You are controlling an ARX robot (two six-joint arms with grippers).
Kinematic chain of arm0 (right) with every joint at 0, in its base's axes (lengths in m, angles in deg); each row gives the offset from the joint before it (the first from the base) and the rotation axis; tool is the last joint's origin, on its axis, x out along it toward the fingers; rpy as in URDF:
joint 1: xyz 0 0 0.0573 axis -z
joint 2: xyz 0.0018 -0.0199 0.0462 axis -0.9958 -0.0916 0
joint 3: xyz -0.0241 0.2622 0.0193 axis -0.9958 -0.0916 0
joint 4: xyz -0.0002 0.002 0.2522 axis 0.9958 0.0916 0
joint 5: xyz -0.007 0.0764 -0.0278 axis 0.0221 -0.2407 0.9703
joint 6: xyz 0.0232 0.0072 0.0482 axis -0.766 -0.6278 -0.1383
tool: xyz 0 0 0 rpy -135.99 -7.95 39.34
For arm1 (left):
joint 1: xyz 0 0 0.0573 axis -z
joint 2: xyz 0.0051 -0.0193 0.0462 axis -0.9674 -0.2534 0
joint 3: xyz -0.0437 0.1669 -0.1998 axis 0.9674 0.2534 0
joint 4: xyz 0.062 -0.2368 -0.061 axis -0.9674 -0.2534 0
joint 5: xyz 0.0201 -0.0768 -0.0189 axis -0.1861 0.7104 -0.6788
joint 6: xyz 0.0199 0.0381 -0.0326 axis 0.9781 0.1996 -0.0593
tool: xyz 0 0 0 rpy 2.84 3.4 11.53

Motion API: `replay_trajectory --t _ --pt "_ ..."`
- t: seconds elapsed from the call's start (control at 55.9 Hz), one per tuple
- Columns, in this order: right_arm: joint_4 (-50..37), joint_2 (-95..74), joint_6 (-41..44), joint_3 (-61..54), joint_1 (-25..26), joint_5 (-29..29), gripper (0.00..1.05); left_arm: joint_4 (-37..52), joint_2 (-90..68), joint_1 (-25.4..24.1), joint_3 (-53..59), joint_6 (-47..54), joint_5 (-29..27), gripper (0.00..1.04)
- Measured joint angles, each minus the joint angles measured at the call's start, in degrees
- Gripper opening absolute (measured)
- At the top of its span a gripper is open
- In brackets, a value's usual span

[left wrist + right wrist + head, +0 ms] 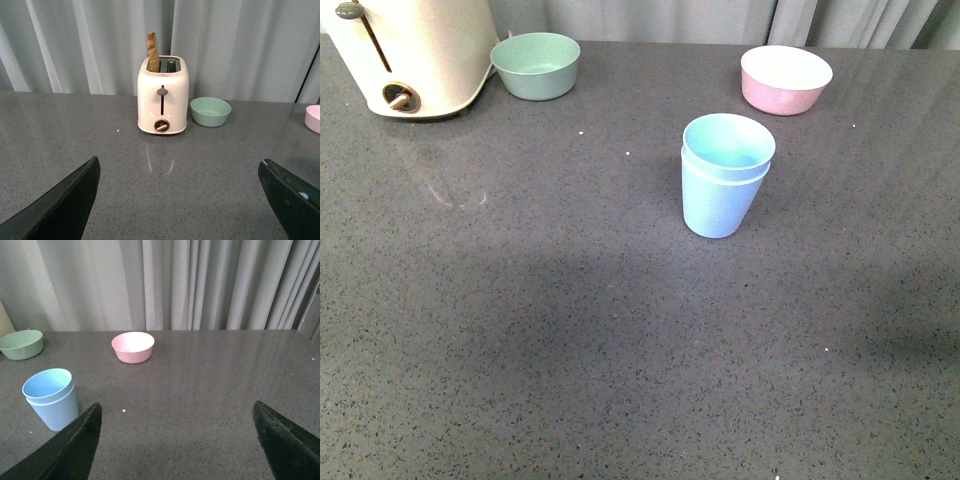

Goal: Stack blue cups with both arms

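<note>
The blue cups [725, 175] stand nested mid-counter [520, 330], upright, so stacking looks complete. My left tool [180, 200] and right tool [177, 440] are spread wide, holding nothing, apart from the stack.

So the two blue cups [725, 180] are nested, one sitting inside the other, upright near the middle of the dark speckled countertop [520, 340]. Back left there's a cream toaster [415, 55], cut off by the frame, with a green bowl [536, 66] just beside it. The pink bowl [786, 80] sits further back right, well apart from the cups. Grey curtain [740, 20] behind everything.
</note>
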Motion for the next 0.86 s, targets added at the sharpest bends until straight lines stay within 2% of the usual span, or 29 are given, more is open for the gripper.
replay_trajectory --t 0.859 --pt "0.02 0.02 -0.04 0.00 0.00 0.00 0.96 0.00 0.00 0.00 0.00 0.00 0.00 0.96"
